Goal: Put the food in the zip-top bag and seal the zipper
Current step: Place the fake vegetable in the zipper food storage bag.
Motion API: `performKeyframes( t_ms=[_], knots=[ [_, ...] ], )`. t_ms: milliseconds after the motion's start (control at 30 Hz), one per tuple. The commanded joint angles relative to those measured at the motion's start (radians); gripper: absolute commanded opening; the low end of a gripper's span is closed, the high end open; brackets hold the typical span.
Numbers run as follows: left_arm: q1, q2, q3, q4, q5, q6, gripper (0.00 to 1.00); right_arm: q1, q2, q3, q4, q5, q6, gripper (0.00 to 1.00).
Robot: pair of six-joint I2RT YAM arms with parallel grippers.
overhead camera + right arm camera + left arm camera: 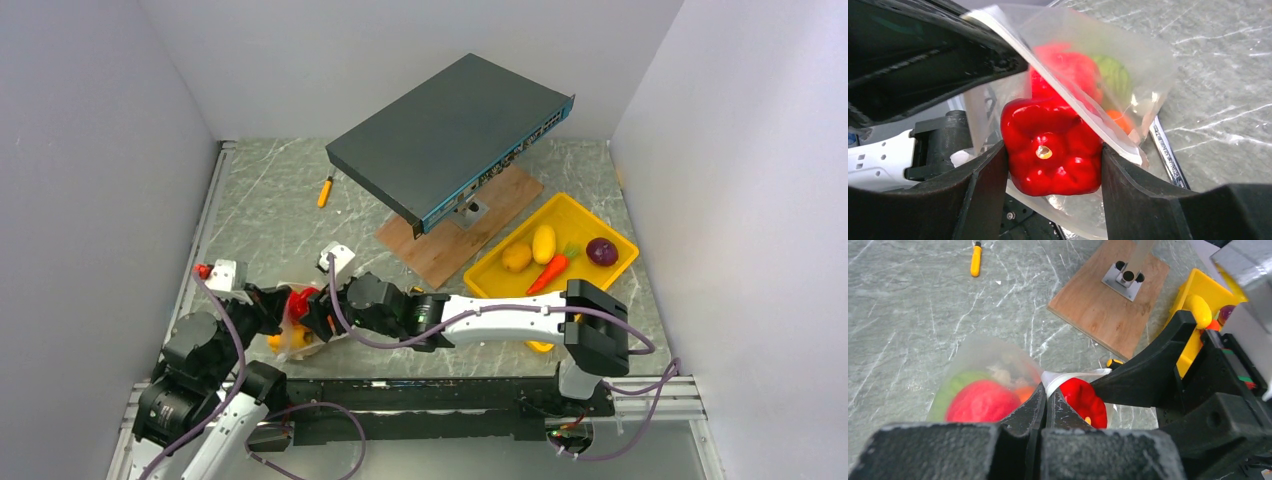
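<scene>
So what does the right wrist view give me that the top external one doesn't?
Only the right wrist view: the right gripper clamped on the red pepper at the mouth of the zip-top bag, a green vegetable showing through the plastic, and a silver wrench at the bag's edge. Only the top external view: the yellow tray with potatoes, carrot and onion, the screwdriver and the network switch. Both: the bag and the red pepper.
</scene>
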Motion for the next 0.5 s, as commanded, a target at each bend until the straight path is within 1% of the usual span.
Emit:
performKeyframes(
  t_ms=[0, 267, 467],
  knots=[
    [0.002, -0.038, 0.015, 0.065, -0.033, -0.015, 0.0, -0.025, 0.001, 0.038, 0.002, -0.01, 0.044, 0.35],
    [0.002, -0.075, 0.02, 0.047, -0.109, -0.035, 0.0, -0.031, -0.019, 0.056, -0.098, 0.019, 0.04, 0.62],
    [0.002, -0.077, 0.039, 0.032, -0.167, -0.087, 0.0, -0.031, -0.011, 0.095, -0.184, 0.035, 0.038, 0.77]
  ],
)
